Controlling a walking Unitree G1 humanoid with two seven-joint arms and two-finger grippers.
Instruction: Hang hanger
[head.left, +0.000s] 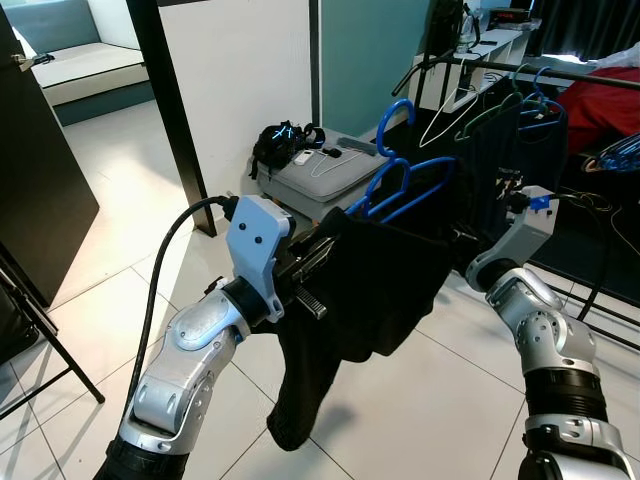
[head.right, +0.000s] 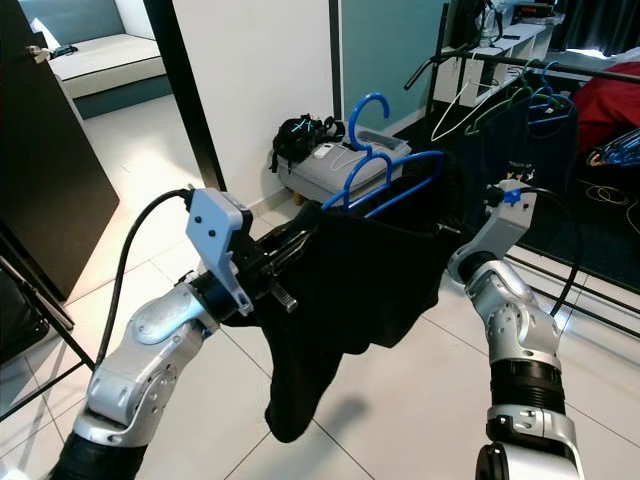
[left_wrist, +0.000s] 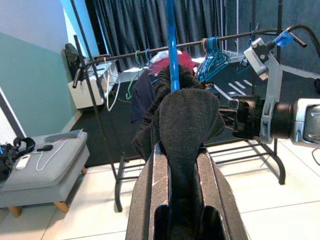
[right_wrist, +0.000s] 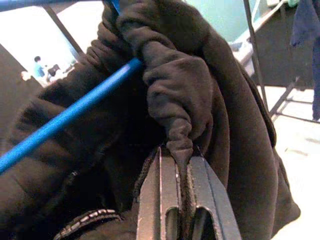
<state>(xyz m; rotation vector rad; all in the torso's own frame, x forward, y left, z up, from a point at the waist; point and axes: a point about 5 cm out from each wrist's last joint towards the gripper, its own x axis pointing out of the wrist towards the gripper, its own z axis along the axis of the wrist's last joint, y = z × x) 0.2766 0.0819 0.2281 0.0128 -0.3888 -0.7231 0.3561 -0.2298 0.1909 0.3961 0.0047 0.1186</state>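
Both grippers, left (head.left: 318, 262) and right (right_wrist: 182, 192), pinched shut on garment (head.left: 380, 290) draped over blue hanger (head.left: 405, 180); rail (head.left: 560, 70) not yet reached.

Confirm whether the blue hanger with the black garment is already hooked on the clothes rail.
No, the blue hanger carrying the black garment is held between both tools, short of the clothes rail.

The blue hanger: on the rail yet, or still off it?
Off. The blue hanger, draped with the black garment, is held between left gripper and right gripper, short of the rail.
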